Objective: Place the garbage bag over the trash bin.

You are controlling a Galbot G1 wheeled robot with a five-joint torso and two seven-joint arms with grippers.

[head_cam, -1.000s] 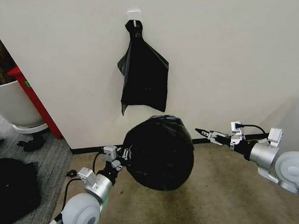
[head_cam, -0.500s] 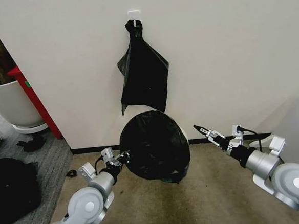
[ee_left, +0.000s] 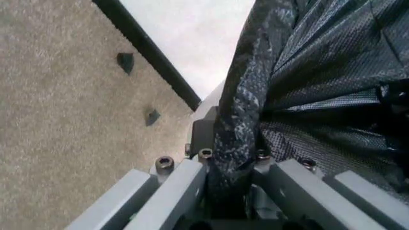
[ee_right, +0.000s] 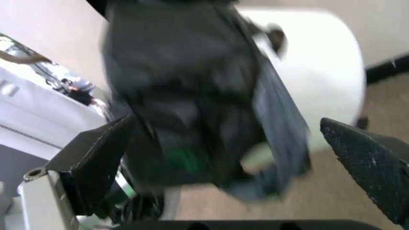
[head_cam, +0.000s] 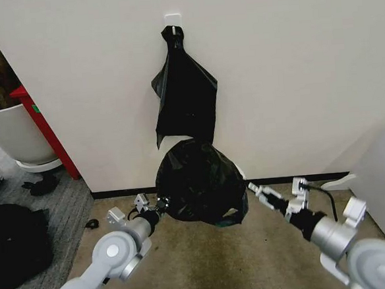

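The glossy black garbage bag hangs low in front of the wall, spread over a rounded shape. My left gripper is at the bag's left edge and is shut on a fold of the garbage bag; in the left wrist view the plastic is pinched between the left gripper's fingers. My right gripper stands open just right of the bag. In the right wrist view the white trash bin shows behind the bag, partly covered by it, with the right gripper's fingers spread wide on either side.
A second black bag, knotted at its top, hangs from a wall hook above. At the left are a big white plant pot, a red panel and a dark heap on the floor. A white cabinet stands at the right.
The left gripper has moved down, and the right gripper has moved at about the same height. The bag went with the left gripper and now drapes lower. The right gripper closed in on its right edge.
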